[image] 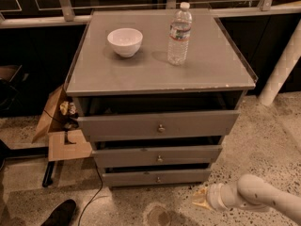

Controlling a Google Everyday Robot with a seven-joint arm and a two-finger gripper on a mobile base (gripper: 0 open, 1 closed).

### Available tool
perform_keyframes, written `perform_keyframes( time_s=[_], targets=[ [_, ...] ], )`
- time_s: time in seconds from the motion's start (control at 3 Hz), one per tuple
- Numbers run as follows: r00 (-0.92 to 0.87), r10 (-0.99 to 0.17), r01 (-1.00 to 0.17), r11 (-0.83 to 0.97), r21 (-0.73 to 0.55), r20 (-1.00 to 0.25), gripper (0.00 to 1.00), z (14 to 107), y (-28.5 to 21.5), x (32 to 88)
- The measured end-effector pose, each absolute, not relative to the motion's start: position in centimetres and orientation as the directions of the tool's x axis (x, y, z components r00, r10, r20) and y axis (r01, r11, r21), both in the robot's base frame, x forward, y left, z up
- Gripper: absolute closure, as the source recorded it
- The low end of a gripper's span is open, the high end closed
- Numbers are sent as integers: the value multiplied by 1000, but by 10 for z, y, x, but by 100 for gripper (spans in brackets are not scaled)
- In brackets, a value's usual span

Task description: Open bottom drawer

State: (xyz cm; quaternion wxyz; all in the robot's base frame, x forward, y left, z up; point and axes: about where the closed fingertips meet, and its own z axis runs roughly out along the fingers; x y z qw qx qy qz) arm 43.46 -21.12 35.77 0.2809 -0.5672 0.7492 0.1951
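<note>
Down at the foot of the cabinet sits the bottom drawer, the lowest and slimmest of three grey fronts, flat-faced, with a small round metal knob dead centre and a dark gap showing above it, under the middle drawer. The gripper hovers low at the right, just above the speckled floor, near the drawer's right end but apart from it; whether it is open or closed can't be made out. Up top, a white bowl and a water bottle stand side by side.
</note>
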Motion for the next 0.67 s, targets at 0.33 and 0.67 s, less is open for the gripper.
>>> perform_keyframes(
  time_s=[0.33,0.67],
  targets=[
    [-116,-746,-965,240,-103,-656,100,299,-202,460],
    [-99,-750,-969,222,-108,-654,100,250,-199,487]
  ],
)
